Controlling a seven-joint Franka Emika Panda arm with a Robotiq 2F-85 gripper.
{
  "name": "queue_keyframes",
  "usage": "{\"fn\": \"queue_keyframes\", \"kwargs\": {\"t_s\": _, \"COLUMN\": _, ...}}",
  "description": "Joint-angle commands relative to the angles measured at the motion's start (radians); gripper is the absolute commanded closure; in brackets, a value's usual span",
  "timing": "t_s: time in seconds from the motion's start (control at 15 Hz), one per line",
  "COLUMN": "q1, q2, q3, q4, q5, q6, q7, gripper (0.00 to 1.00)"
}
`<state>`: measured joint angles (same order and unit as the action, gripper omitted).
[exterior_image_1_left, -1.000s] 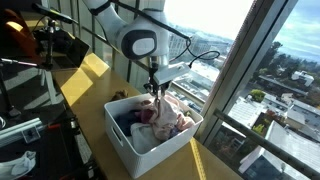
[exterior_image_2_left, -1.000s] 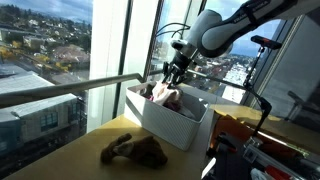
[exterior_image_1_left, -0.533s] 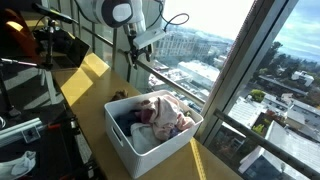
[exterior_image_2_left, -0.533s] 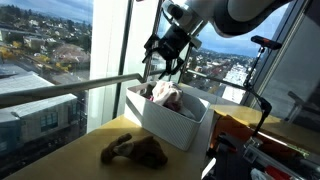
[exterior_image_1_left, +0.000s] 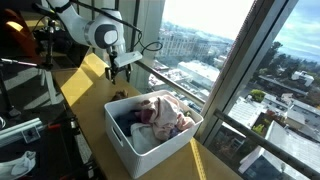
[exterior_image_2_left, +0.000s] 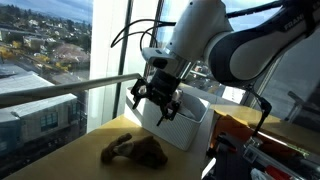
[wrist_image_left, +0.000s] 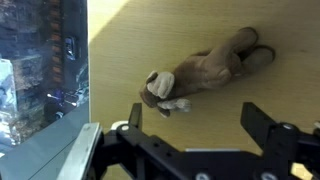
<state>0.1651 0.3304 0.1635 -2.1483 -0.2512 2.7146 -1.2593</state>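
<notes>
I've got the gripper (wrist_image_left: 195, 128) hanging with jaws wide apart and empty over the brown plush toy (wrist_image_left: 205, 72), which lies centre-frame in the wrist view, beside the white bin (exterior_image_2_left: 188, 128).

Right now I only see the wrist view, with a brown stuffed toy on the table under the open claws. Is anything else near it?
Observer: Yes. A white bin stands on the same table, close beside the gripper.
Operator: Is something in it?
Observer: Clothes, heaped above the rim, pinkish on top.
Operator: Does my toy touch the bin?
Observer: No. In an exterior view the stuffed toy lies apart from it, with bare table between.
</notes>
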Motion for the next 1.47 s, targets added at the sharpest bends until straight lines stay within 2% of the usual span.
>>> {"fn": "queue_keyframes", "kwargs": {"t_s": 0.0, "q1": -0.015, "q2": 0.125, "q3": 0.009, "q4": 0.067, "q5": -0.001, "q6": -0.034, "q7": 0.038, "gripper": 0.00}}
{"fn": "queue_keyframes", "kwargs": {"t_s": 0.2, "q1": -0.010, "q2": 0.215, "q3": 0.010, "q4": 0.104, "q5": 0.002, "q6": -0.062, "q7": 0.090, "gripper": 0.00}}
{"fn": "queue_keyframes", "kwargs": {"t_s": 0.53, "q1": -0.069, "q2": 0.342, "q3": 0.030, "q4": 0.197, "q5": 0.038, "q6": -0.081, "q7": 0.096, "gripper": 0.00}}
{"fn": "queue_keyframes", "kwargs": {"t_s": 0.6, "q1": -0.085, "q2": 0.363, "q3": 0.030, "q4": 0.214, "q5": 0.043, "q6": -0.083, "q7": 0.092, "gripper": 0.21}}
{"fn": "queue_keyframes", "kwargs": {"t_s": 0.67, "q1": -0.098, "q2": 0.380, "q3": 0.029, "q4": 0.225, "q5": 0.046, "q6": -0.082, "q7": 0.090, "gripper": 0.26}}
{"fn": "queue_keyframes", "kwargs": {"t_s": 0.93, "q1": -0.166, "q2": 0.416, "q3": 0.037, "q4": 0.240, "q5": 0.050, "q6": -0.072, "q7": 0.065, "gripper": 0.58}}
{"fn": "queue_keyframes", "kwargs": {"t_s": 1.27, "q1": -0.204, "q2": 0.357, "q3": 0.077, "q4": 0.235, "q5": 0.068, "q6": -0.094, "q7": 0.047, "gripper": 0.94}}
{"fn": "queue_keyframes", "kwargs": {"t_s": 1.4, "q1": -0.212, "q2": 0.311, "q3": 0.100, "q4": 0.222, "q5": 0.080, "q6": -0.096, "q7": 0.035, "gripper": 1.00}}
